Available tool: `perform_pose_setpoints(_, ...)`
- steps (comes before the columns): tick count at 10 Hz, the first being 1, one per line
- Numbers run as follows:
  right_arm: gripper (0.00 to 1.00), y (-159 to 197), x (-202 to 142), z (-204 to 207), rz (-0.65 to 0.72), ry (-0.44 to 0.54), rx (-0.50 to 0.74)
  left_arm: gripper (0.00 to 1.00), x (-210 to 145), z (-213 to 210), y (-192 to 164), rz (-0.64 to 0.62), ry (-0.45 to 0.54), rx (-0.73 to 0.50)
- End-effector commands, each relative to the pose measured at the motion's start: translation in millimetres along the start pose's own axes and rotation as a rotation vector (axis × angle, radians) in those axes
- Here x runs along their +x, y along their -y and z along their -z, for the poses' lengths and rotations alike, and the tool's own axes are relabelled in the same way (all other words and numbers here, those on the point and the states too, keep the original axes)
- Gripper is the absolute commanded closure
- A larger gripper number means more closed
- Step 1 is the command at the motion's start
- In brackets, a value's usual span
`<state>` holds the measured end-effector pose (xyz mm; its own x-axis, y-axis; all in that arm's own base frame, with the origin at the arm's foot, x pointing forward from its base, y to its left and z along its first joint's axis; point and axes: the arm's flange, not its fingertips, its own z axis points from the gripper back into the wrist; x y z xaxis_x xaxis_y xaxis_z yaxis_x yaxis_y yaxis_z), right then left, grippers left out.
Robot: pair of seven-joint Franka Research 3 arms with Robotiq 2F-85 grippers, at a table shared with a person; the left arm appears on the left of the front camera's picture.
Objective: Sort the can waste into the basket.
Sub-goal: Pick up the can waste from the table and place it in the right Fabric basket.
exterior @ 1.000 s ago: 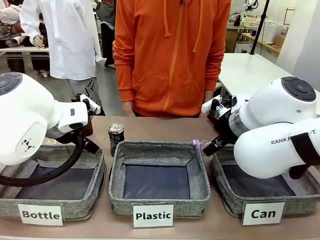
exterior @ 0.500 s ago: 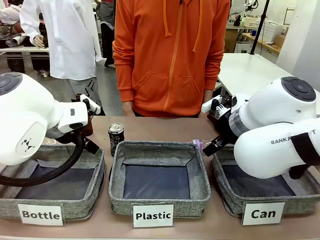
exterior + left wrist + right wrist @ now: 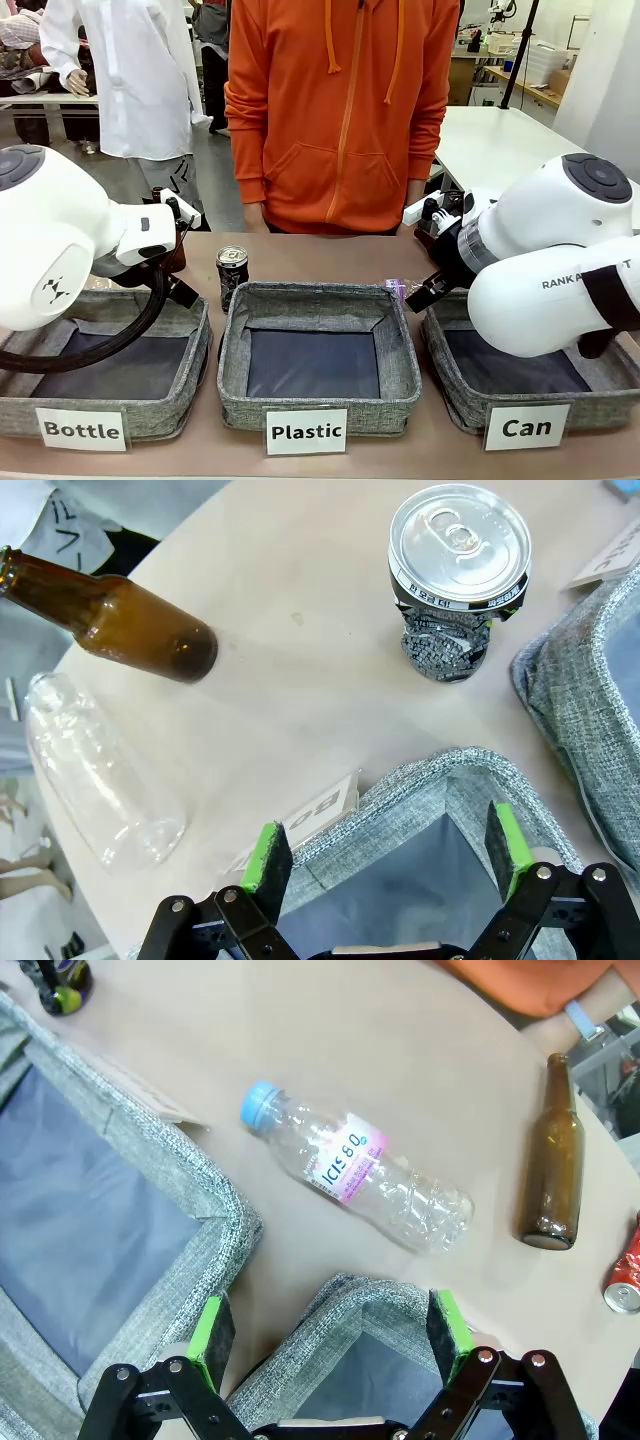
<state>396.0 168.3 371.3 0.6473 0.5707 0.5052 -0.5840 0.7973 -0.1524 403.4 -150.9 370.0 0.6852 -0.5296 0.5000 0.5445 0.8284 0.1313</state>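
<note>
A black can (image 3: 232, 272) with a silver top stands upright on the table behind the gap between the Bottle and Plastic baskets; in the left wrist view this can (image 3: 458, 575) looks dented. A crushed red can (image 3: 625, 1272) lies at the right edge of the right wrist view. The grey basket signed "Can" (image 3: 460, 398) sits at the front right, partly under my right arm. My left gripper (image 3: 385, 848) hangs open over a corner of the Bottle basket. My right gripper (image 3: 330, 1332) hangs open over a corner of the Can basket (image 3: 350, 1295).
Baskets signed "Bottle" (image 3: 190, 350) and "Plastic" (image 3: 235, 390) stand left and middle. One brown bottle (image 3: 110, 615) stands and a clear bottle (image 3: 95, 770) lies near the black can. A blue-capped plastic bottle (image 3: 355, 1175) and another brown bottle (image 3: 550, 1175) lie by the Can basket. A person in orange (image 3: 340, 110) stands opposite.
</note>
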Motion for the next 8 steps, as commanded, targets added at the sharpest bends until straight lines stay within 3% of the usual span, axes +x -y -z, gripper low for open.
perform_pose_setpoints(1, 0.0, 0.1, 0.0, 0.0, 0.001, 0.0, 0.0, 0.0, 0.1, -0.1, 0.0, 0.0, 0.0, 0.0)
perform_pose_setpoints(4, 0.0, 0.0, 0.0, 0.0, 0.0, 0.0, 0.0, 0.0, 0.0, 0.0, 0.0, 0.0, 0.0, 0.0)
perform_pose_setpoints(6, 0.0, 20.8, 8.7, -52.2, 0.085, -0.06, 0.108, 0.0, -3.5, -72.4, 5.7, -0.076, 0.047, -0.095)
perform_pose_setpoints(8, 0.0, 41.5, 2.4, -106.1, 0.301, -0.097, 0.251, 0.0, -19.9, -131.6, -1.0, -0.157, -0.048, -0.278)
